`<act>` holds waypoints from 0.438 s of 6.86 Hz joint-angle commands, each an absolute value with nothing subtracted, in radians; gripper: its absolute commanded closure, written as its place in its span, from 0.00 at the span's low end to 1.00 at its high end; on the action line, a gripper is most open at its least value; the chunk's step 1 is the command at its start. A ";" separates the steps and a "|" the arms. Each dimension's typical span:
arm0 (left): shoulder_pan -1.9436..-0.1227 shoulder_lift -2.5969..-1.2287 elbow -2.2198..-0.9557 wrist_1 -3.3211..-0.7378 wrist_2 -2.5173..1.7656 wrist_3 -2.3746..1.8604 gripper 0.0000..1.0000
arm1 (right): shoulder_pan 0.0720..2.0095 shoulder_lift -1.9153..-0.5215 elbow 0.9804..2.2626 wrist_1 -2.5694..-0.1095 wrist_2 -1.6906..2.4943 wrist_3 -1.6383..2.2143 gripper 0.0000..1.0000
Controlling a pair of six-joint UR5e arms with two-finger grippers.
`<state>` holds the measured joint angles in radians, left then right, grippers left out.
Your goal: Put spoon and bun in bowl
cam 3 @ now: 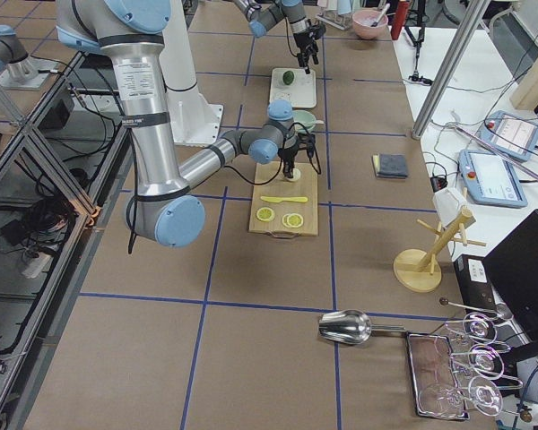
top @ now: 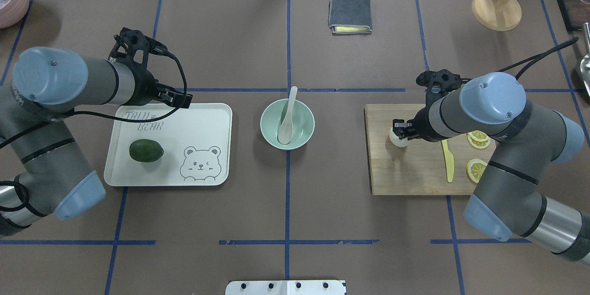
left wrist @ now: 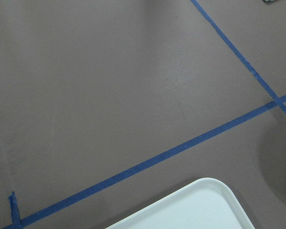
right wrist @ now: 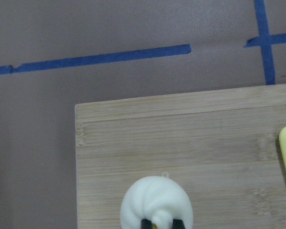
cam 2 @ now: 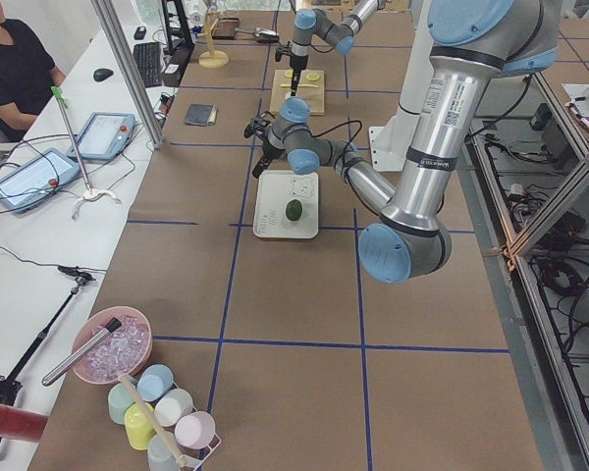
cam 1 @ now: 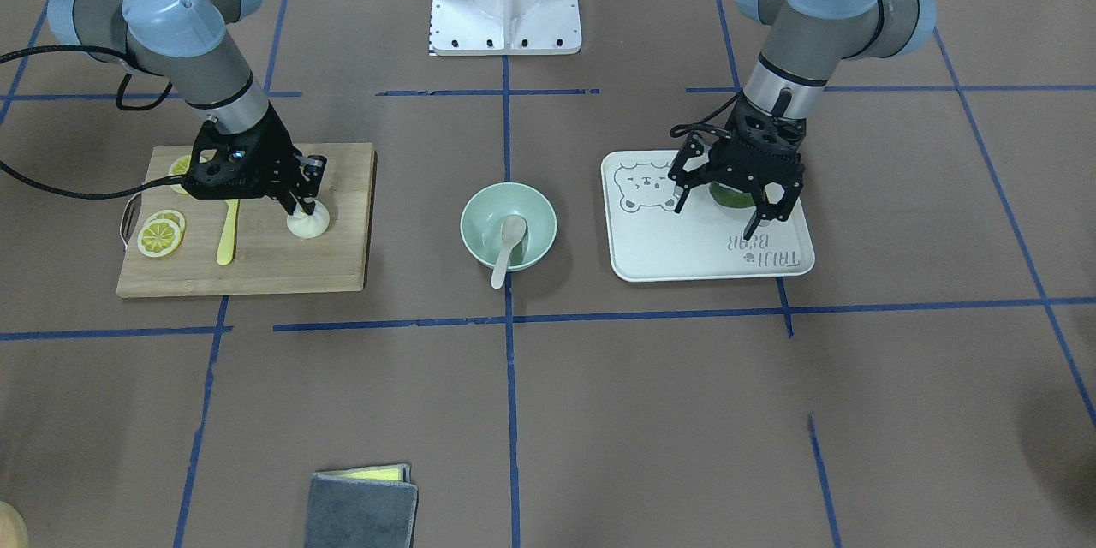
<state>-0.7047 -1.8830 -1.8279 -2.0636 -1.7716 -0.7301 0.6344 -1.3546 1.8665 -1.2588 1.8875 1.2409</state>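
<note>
The pale spoon (cam 1: 509,244) lies in the mint-green bowl (cam 1: 476,214) at the table's middle, scoop inside and handle over the rim; both also show in the overhead view, the spoon (top: 286,117) and the bowl (top: 267,124). The white pleated bun (cam 1: 312,225) sits on the wooden cutting board (top: 405,175). My right gripper (cam 1: 300,207) points down onto the bun. In the right wrist view its fingertips (right wrist: 146,223) pinch the bun's (right wrist: 155,200) twisted top. My left gripper (cam 1: 717,218) hangs open and empty above the white bear tray (cam 1: 668,253).
A dark green oval fruit (top: 146,150) lies on the tray (top: 203,120) under the left gripper. A yellow plastic knife (top: 448,161) and lemon slices (top: 474,168) lie on the board beside the bun. A folded grey cloth (top: 350,15) lies at the far side.
</note>
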 commanded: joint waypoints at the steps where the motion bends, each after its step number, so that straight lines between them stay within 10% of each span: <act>1: -0.706 -1.882 -1.830 -2.065 -1.772 -0.730 0.01 | 0.632 -1.342 1.893 -1.311 1.885 1.276 1.00; 3: -0.728 -1.846 -1.864 -2.065 -1.778 -0.724 0.01 | 0.629 -1.240 1.904 -1.316 1.887 1.360 1.00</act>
